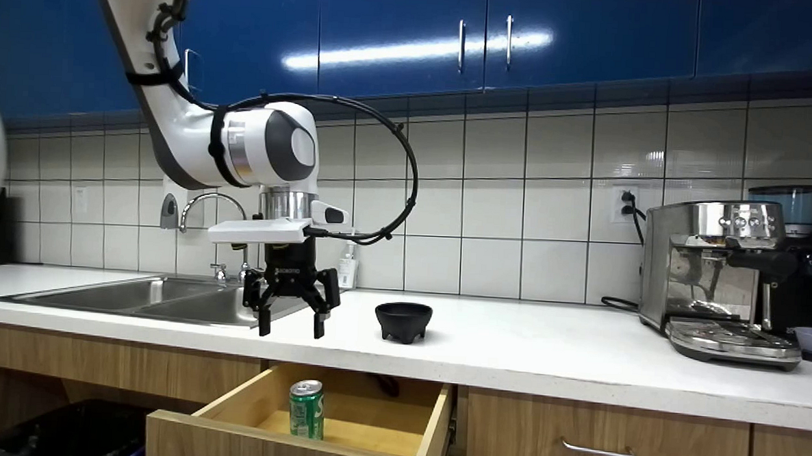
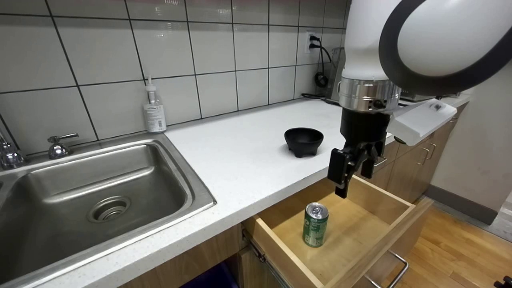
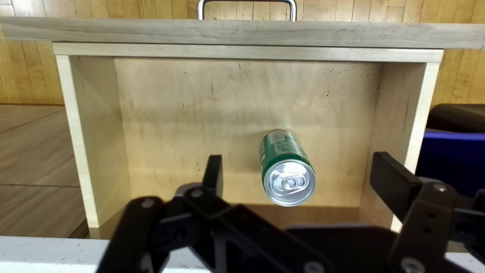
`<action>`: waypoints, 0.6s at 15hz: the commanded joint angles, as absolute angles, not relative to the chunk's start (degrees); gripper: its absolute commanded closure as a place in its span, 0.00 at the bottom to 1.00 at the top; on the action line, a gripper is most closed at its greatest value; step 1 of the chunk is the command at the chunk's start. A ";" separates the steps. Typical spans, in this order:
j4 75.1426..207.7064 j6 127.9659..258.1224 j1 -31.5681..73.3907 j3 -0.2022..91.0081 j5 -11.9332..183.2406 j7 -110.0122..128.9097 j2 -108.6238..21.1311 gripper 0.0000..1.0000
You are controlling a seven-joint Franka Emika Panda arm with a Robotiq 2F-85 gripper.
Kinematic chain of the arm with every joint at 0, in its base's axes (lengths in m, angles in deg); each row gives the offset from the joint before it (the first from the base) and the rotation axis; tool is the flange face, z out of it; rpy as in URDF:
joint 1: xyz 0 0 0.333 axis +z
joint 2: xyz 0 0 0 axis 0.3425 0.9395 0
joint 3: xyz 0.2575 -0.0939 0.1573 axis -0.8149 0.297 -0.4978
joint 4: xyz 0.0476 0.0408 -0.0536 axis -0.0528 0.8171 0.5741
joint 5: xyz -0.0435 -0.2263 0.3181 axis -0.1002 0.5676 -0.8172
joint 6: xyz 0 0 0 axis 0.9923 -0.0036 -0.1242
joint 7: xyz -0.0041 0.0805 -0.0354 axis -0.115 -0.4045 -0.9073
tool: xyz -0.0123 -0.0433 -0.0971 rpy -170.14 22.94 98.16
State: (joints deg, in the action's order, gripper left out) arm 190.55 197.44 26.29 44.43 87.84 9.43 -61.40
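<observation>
A white S shows on the green cylindrical metal can, upright at left in the pale wooden drawer, well below the black pincer, lettered ROBOTIQ and spread wide.

The arm is angled in from between 10 and 11 o'clock in an exterior view, sloping down to the wrist, where it turns and hangs pretty much straight to 6. The claw points roughly at 6 in both exterior views, fingertips spread wide. Wrist view's got its fingers poking in around 8 and 4.
</observation>
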 commanded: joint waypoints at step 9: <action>198.36 197.79 25.18 40.75 86.60 12.65 -66.88 0.00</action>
